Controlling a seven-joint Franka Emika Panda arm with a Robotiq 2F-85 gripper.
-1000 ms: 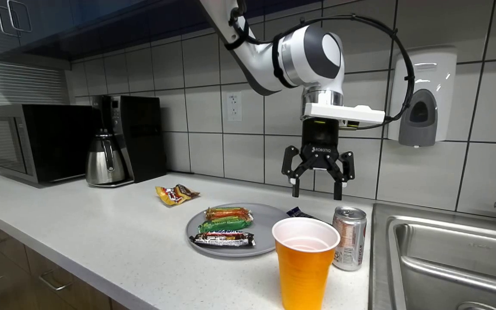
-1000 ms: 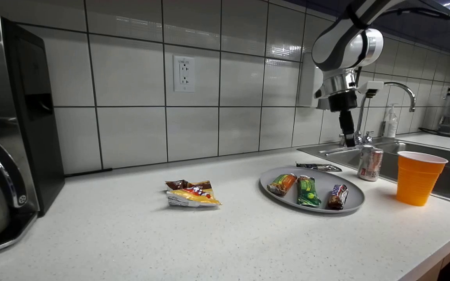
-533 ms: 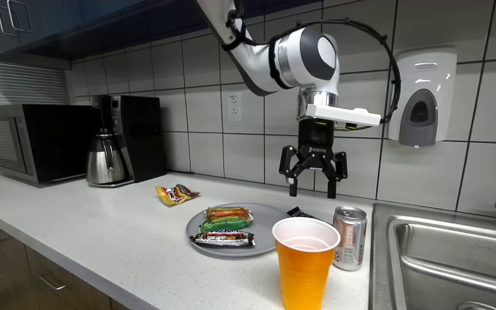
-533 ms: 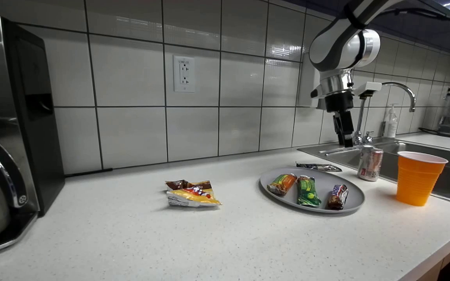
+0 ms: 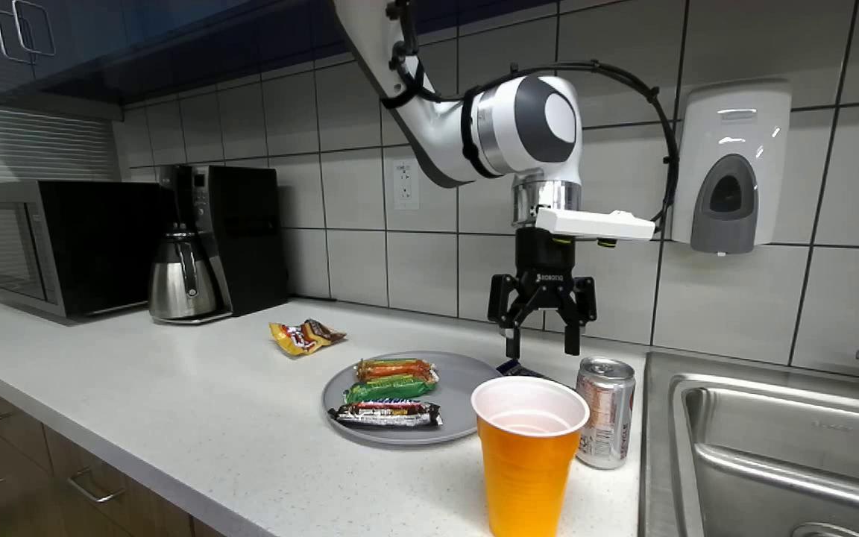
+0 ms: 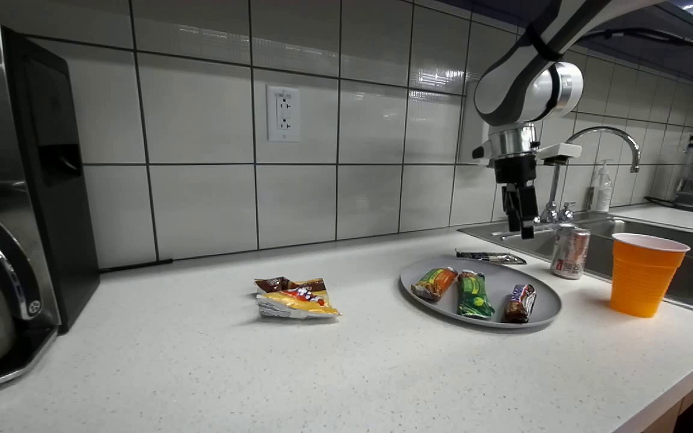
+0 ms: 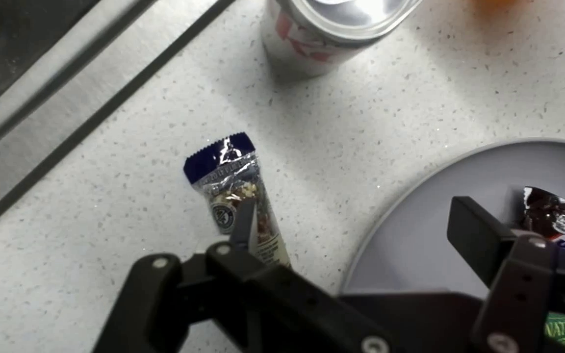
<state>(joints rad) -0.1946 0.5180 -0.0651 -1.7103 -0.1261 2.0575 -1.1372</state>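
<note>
The snack bar point(image 7: 233, 181) with the navy end lay on the bench point(image 7: 135, 196) in the wrist view, just left of the grey plate point(image 7: 410, 245), with the soda can point(image 7: 321, 37) beyond. The tool point(image 7: 353, 215) had its fingers spread wide, gripping nothing. One finger crossed in front of the bar and the other in front of the plate, so a sound pinch would probably have wanted a shift left there, until the bar sat midway, and a slight turn to square the pads to its long sides. In an exterior view, the arm point(image 5: 444, 142) reached in from above on the left, its wrist bent so that the tool pointed straight down, beyond the orange cup point(image 5: 526, 470). In an exterior view, the fingertips point(image 6: 527, 230) stood higher than the bar, not touching it, while it lay at the plate's far side; that height seemed to leave room for lining up before lowering. The plate's rim, close beside the bar, could have caught a finger on the way down.
</note>
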